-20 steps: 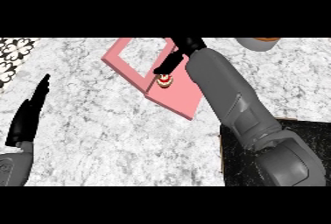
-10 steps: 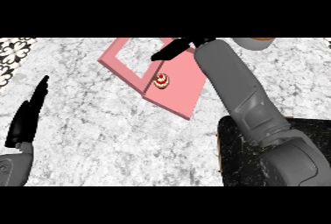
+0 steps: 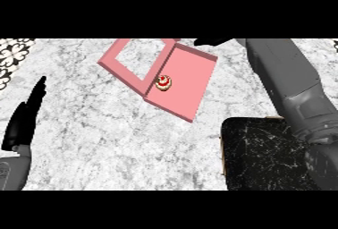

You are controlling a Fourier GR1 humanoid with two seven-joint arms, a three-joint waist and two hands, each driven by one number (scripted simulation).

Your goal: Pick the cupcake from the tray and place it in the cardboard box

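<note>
The cupcake, with white frosting and a red top, sits on the solid pink panel of the open cardboard box at the back of the counter. Nothing touches it. The box's other half is a pink frame lying to the left. My right hand shows only as a black sliver at the view's top edge, up and to the right of the cupcake, fingers straight and holding nothing. The black tray lies at the lower right, partly under my right forearm. My left hand rests open at the left edge, fingers up.
A grey marble counter spans the view. A patterned black-and-white surface shows at the far left corner. My right forearm crosses the right side above the tray.
My right hand has drawn back from just above the cupcake, up and to the right to the view's top edge. The cupcake stays on the pink panel. The left hand has not moved.
</note>
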